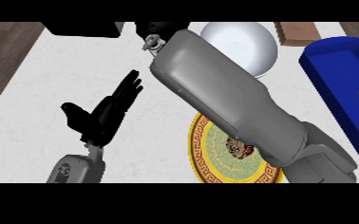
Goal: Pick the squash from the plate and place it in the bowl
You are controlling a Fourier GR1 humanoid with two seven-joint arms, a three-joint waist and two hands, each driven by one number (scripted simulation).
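Note:
My right forearm [224, 95] crosses the view from the lower right up to the top middle. Its black hand [163, 28] shows only in part at the upper edge, just left of the white bowl [245, 45]. A gold-rimmed plate [200, 154] with a patterned centre lies at the lower middle, half hidden under the forearm. No squash shows on the plate's visible part or in the bowl's visible part. My left hand [105, 111] rests open at the left, fingers straight and pointing up, holding nothing.
A blue container [335, 73] stands at the right edge. A wooden board [298, 32] lies at the top right, beside the bowl. A black object [80, 28] sits at the top left. Dark wood [13, 47] borders the white counter on the left.

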